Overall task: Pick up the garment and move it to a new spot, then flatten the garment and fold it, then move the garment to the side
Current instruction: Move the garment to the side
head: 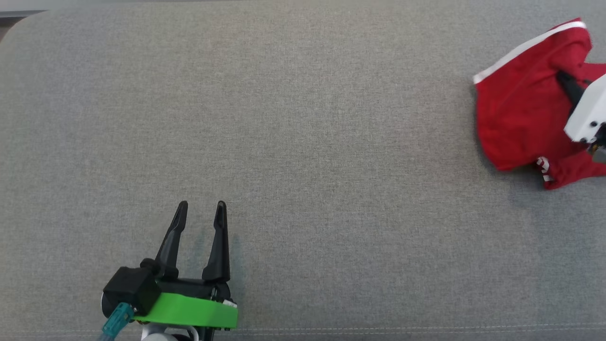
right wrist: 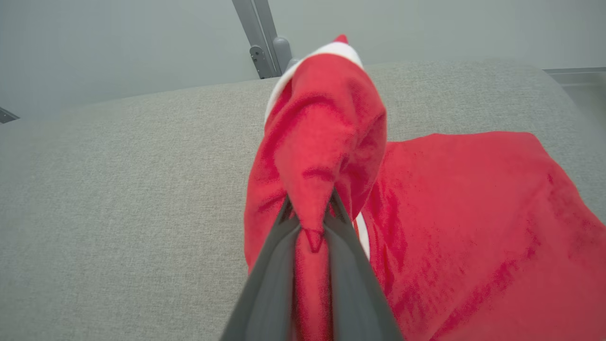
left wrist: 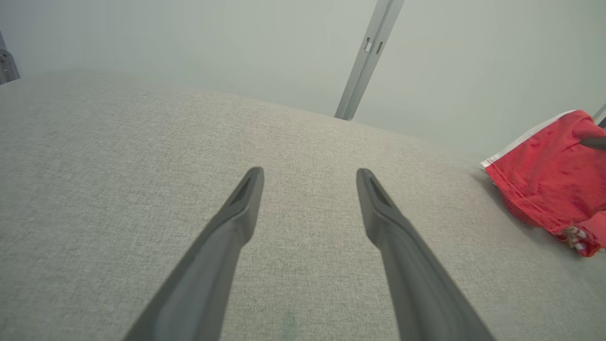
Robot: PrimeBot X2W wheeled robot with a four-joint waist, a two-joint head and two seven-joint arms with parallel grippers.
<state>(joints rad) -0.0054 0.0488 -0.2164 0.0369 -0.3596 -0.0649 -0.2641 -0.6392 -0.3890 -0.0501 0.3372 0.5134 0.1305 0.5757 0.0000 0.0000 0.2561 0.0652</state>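
right gripper (right wrist: 310,204) clamps a bunched fold of the red garment (right wrist: 473,227) (soft, light, likely to sag). the white-trimmed hem (head: 521,51) looks the better hold for flattening. left gripper (head: 201,206) gapes empty.

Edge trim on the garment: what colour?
White trim on a red garment, clearest in the head view.
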